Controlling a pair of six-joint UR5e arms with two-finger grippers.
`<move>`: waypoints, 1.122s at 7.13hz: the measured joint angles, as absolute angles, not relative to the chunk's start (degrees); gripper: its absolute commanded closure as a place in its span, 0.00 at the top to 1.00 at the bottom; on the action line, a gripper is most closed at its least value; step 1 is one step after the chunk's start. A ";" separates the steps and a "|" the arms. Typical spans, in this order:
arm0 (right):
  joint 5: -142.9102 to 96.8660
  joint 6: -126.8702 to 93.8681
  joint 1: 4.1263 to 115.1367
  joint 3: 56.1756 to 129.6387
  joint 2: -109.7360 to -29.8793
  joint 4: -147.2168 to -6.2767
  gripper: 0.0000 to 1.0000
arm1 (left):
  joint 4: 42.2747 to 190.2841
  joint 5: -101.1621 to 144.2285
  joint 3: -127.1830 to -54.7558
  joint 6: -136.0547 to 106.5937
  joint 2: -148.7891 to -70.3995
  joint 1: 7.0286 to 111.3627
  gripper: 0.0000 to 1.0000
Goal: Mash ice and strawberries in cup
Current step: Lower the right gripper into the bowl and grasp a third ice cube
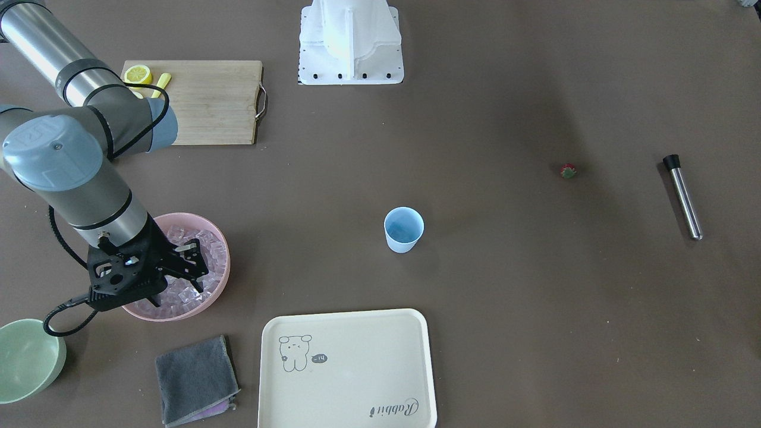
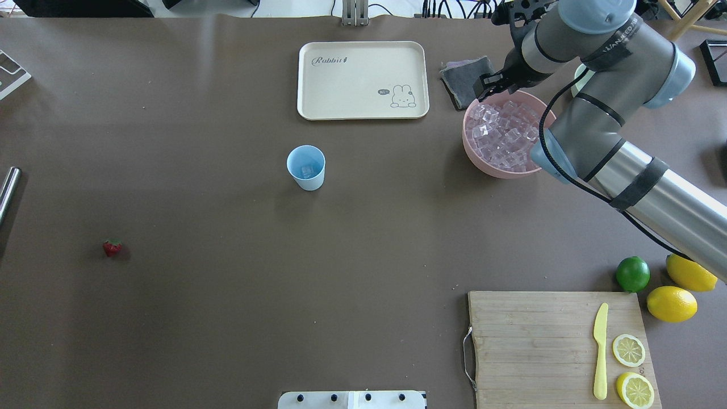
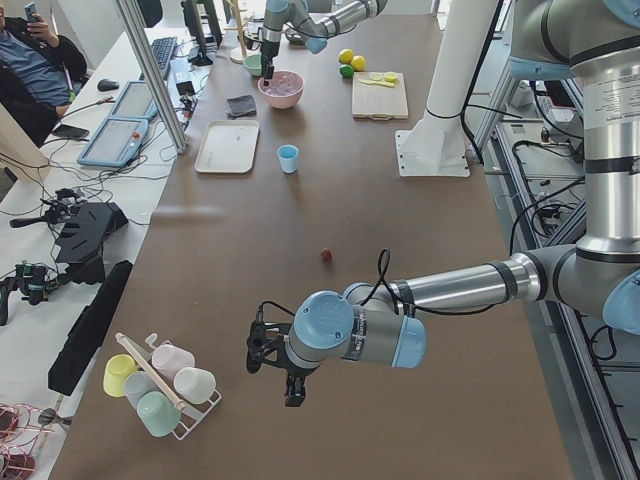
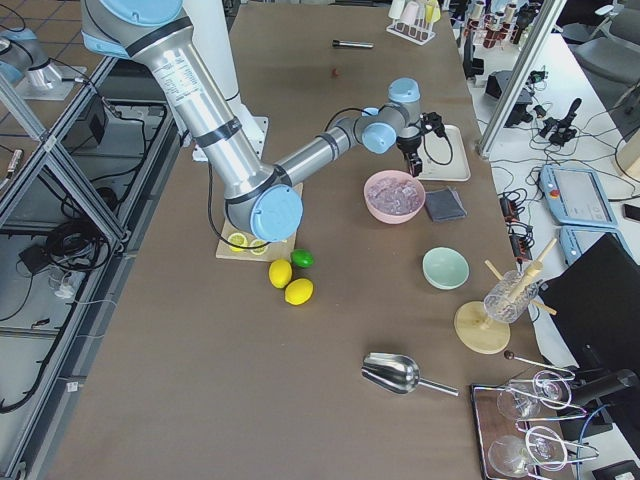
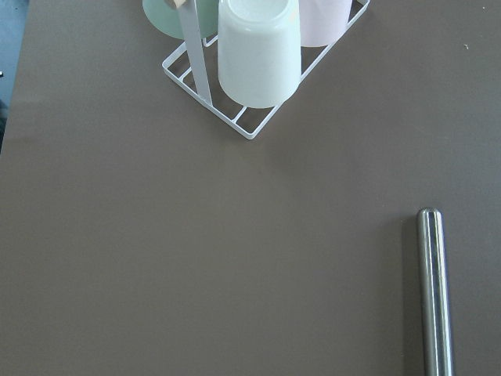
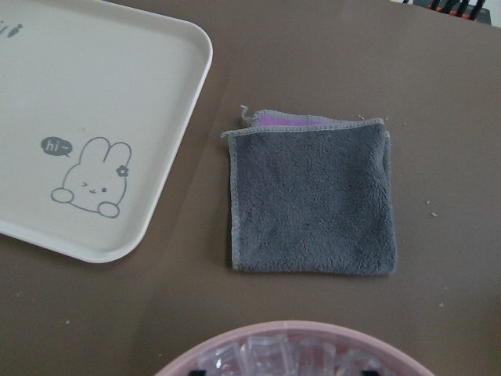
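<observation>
The light-blue cup (image 2: 306,166) stands upright mid-table with one ice cube (image 2: 307,170) inside; it also shows in the front view (image 1: 404,229). More ice (image 2: 502,136) fills the pink bowl (image 2: 467,142). My right gripper (image 1: 196,264) hangs just over that ice, fingers apart, nothing visibly held. The strawberry (image 2: 112,247) lies alone far off on the table's left side. My left gripper (image 3: 290,395) hovers low near the table's left end, seen only from the side, open and empty.
A steel rod with a black cap (image 1: 682,196) lies beyond the strawberry. A cream tray (image 2: 363,79), grey cloth (image 6: 313,200) and pale green bowl (image 1: 27,359) flank the pink bowl. The cutting board (image 2: 534,341) holds lemon slices and a knife. A cup rack (image 5: 258,55) stands near the left arm.
</observation>
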State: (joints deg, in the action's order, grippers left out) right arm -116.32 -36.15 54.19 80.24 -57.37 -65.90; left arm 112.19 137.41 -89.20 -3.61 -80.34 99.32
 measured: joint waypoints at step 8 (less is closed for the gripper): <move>-121.47 -35.74 53.85 77.45 -59.65 -58.24 0.52 | 112.16 137.37 -90.15 -3.95 -80.45 99.32 0.98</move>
